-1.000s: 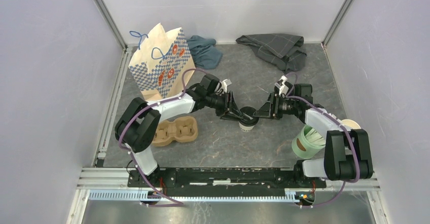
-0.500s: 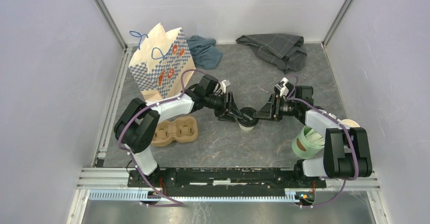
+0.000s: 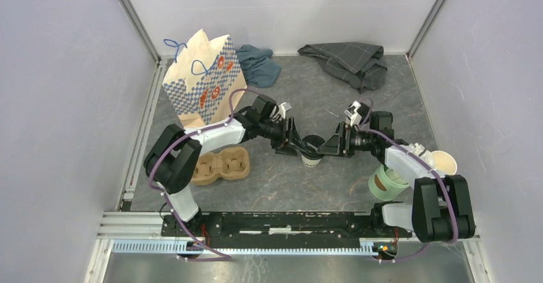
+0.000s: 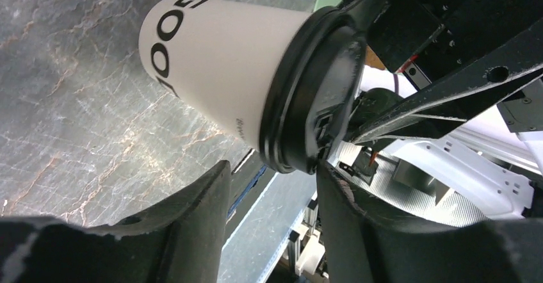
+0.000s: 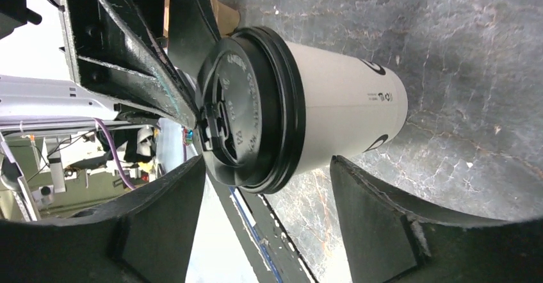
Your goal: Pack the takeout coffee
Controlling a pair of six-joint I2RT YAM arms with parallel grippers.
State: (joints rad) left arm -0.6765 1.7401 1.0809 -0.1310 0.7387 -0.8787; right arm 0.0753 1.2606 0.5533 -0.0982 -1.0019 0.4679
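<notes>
My left gripper (image 3: 296, 143) stands part open, loosely flanking the lid (image 4: 307, 97) of the coffee (image 3: 312, 152) and clamping nothing. The coffee stands upright on the table (image 3: 282, 187), between my two grippers. My right gripper (image 3: 330, 146) gapes wider around it, holding nothing.

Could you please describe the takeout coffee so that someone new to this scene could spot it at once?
On the grey marbled table, look at the middle, right of the brown cardboard cup carrier. There stands a small white paper cup with a round black plastic lid. The mint-green cup and the open white paper cup at the right edge have no lid.
</notes>
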